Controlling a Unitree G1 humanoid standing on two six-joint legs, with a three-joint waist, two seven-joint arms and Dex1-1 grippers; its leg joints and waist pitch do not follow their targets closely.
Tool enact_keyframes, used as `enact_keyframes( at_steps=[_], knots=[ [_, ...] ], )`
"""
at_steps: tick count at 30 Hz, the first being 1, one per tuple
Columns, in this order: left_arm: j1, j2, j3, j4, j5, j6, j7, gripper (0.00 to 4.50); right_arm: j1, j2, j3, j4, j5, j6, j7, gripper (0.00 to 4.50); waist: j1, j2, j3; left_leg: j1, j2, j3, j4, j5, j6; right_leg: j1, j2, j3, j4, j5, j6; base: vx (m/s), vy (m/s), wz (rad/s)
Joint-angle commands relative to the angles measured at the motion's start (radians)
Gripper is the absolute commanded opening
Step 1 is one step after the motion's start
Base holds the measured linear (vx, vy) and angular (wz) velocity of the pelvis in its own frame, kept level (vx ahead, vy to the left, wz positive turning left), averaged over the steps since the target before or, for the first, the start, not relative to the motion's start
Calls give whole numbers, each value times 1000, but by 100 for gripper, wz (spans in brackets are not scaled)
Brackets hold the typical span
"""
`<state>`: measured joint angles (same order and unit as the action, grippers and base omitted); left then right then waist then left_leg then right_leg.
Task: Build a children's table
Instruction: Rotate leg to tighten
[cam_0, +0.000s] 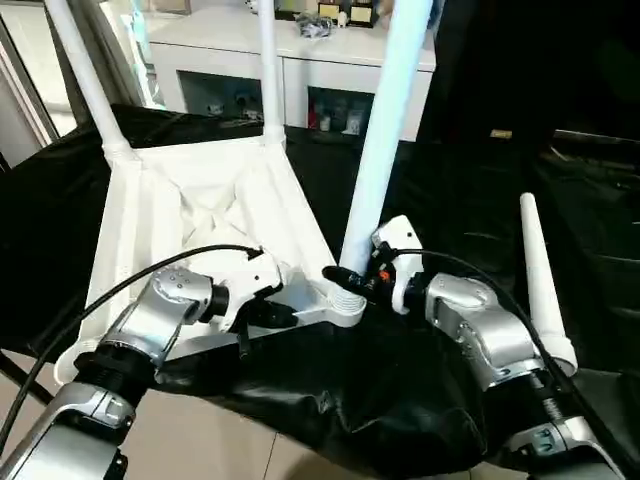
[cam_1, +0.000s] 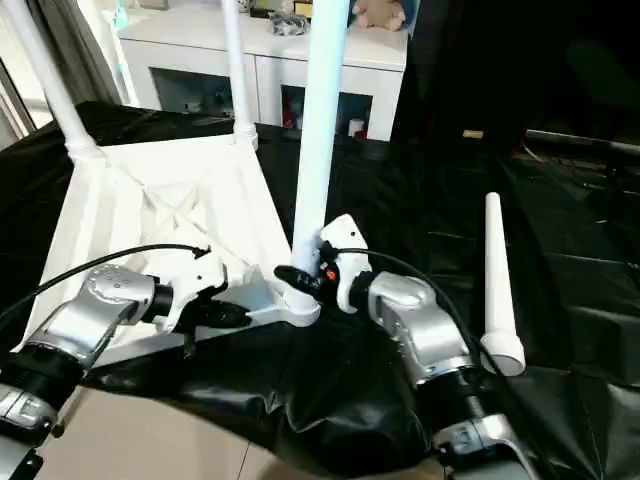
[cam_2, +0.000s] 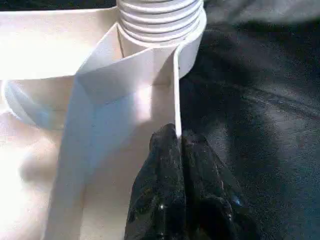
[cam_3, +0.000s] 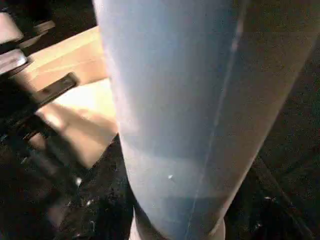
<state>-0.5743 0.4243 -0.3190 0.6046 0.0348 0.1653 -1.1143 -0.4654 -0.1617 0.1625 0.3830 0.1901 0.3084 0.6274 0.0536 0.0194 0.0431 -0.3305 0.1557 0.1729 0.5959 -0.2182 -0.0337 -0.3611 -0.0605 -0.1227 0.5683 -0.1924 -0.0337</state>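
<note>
The children's table top (cam_0: 200, 210) lies upside down on the black-draped work table. Two white legs (cam_0: 85, 80) (cam_0: 268, 70) stand in its far corners. A third leg (cam_0: 385, 130) stands upright in the near right corner socket (cam_0: 345, 305), its ribbed foot (cam_2: 160, 20) seated there. My right gripper (cam_0: 352, 278) is closed around this leg's lower end, which shows close up in the right wrist view (cam_3: 175, 100). My left gripper (cam_0: 285, 318) is shut on the top's thin side wall just beside that socket, fingertips (cam_2: 175, 150) pinching the wall. A loose leg (cam_0: 545, 285) lies on the cloth at right.
The black cloth (cam_0: 470, 200) hangs in folds over the work table's near edge (cam_0: 330, 410), with pale floor below. A white cabinet (cam_0: 300, 60) with cluttered shelves stands behind the table. A black cable (cam_0: 110, 290) loops over my left forearm.
</note>
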Motion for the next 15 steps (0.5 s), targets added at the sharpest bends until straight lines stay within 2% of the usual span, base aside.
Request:
enact_keyframes(
  at_steps=[1,2,3,4,5,6,7,8,9,10,11,12,13,14,15],
  knots=[
    [-14,-44,-1,37,32,70,98,0,43,25,-38,166,-53,37,-166,185,-20,15,-12,43,81,-68,-86,-590,-51,-23,-125,37,-149,-802,18,0,0,0],
    [-16,-81,7,39,28,101,145,0,35,47,-55,183,-52,31,-217,185,-31,23,-9,45,88,-75,-93,-647,-62,-16,-118,14,-151,-771,22,0,0,0],
    [-17,-91,10,40,27,110,159,0,33,52,-59,188,-52,30,-230,185,-36,44,-2,43,108,-81,-125,-775,-79,1,-92,-15,-131,-677,18,-83,34,0],
    [-21,-118,18,44,24,130,194,0,28,65,-67,199,-52,26,-258,185,-8,54,-4,-77,156,-83,-243,-933,-98,110,-57,18,116,-361,-24,-105,13,18],
    [-24,-138,24,49,23,144,220,0,23,74,-73,208,-52,23,-278,185,14,49,-5,-87,145,-50,-251,-937,-90,95,-42,23,124,-222,-27,-105,13,18],
    [-31,-169,31,58,23,166,265,0,16,88,-78,221,-52,21,-301,185,33,33,-10,-16,90,18,-245,-857,-104,19,-30,55,115,-281,-53,14,-58,31],
    [-40,-205,38,70,23,192,312,0,6,103,-86,237,-52,20,-329,185,8,-27,-25,31,68,-4,-160,-727,-110,-13,-75,102,32,-547,-29,40,-97,0],
    [-49,-235,36,80,27,209,344,0,-5,115,-89,256,-53,21,-350,185,30,-38,-26,-9,12,-73,65,-71,5,-9,-221,185,-123,-954,-43,40,-97,0],
    [-49,-235,36,80,27,209,344,0,-5,115,-89,256,-53,21,-350,185,40,-25,-34,-66,22,-92,50,-7,4,48,-225,179,-91,-861,-48,48,-15,-44],
    [-68,-297,23,96,44,245,403,0,-35,141,-103,307,-55,20,-402,185,53,-28,-50,-88,37,-88,-9,50,-20,82,-178,144,-54,-656,-54,0,0,0],
    [-80,-334,14,103,54,263,430,0,-56,159,-116,344,-52,21,-428,185,40,-15,-39,-36,63,-80,-73,19,-39,12,-78,104,-19,-328,-87,0,0,0],
    [-82,-339,13,104,56,265,434,0,-59,162,-118,349,-51,21,-431,185,32,2,-44,7,86,-77,-82,-145,-53,0,-90,113,-12,-212,-151,-46,5,28],
    [-95,-370,8,113,62,278,456,0,-78,176,-134,381,-47,23,-458,185,20,-9,-30,1,77,-63,-89,-240,-43,5,-93,122,-28,-246,-172,-30,-20,19],
    [-113,-394,8,127,66,288,478,0,-94,184,-146,406,-46,30,-485,185,18,-8,-39,1,67,-48,-96,-304,-38,22,-102,125,-43,-339,-183,-30,-20,19],
    [-120,-401,10,133,68,290,491,0,-99,186,-151,414,-48,31,-493,185,18,-4,-35,-4,70,-50,-101,-305,-41,22,-103,125,-46,-369,-172,0,0,0]
  ],
)
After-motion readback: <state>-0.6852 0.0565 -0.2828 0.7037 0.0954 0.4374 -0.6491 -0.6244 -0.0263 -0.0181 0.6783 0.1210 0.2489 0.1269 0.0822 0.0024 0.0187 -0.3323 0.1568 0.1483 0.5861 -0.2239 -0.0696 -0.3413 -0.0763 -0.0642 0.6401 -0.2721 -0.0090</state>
